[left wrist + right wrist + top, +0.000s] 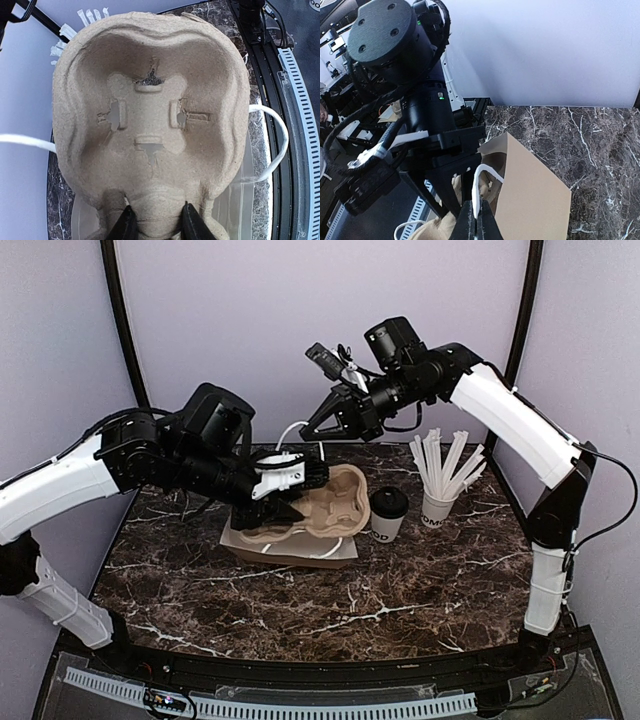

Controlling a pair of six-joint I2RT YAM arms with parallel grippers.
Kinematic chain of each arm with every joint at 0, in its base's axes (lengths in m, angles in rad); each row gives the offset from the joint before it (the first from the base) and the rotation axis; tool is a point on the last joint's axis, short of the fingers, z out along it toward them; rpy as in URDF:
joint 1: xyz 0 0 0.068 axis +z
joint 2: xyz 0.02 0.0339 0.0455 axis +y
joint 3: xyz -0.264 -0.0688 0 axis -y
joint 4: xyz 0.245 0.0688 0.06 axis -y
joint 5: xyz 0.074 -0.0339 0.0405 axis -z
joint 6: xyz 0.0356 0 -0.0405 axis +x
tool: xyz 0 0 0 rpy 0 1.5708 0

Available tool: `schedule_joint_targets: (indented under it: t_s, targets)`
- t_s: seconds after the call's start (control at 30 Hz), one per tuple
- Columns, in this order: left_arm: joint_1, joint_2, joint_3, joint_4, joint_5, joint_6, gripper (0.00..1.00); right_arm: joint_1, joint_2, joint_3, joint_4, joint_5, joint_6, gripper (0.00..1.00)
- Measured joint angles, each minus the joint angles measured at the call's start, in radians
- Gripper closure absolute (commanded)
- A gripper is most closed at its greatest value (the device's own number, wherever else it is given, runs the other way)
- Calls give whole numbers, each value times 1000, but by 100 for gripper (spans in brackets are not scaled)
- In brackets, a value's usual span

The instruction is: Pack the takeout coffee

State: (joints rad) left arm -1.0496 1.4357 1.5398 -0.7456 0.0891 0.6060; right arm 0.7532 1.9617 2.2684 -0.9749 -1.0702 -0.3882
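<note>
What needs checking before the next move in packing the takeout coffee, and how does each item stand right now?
1. Left tool grips the pulp carrier: ok.
2. Right tool pinches the bag handle: ok.
3. Paper bag mouth open wide enough for the carrier: cannot tell.
4. Takeout coffee upright with lid on: ok.
5. Coffee seated in the carrier: not ok, it stands on the table beside it.
6. Straw cup apart from both arms: ok.
</note>
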Motion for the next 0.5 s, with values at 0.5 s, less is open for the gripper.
schedule_joint_targets:
  t_s: [0.5]
  targets:
    - [51, -218, -195, 69, -22, -10, 74, 0, 26, 20, -94, -3, -90, 100]
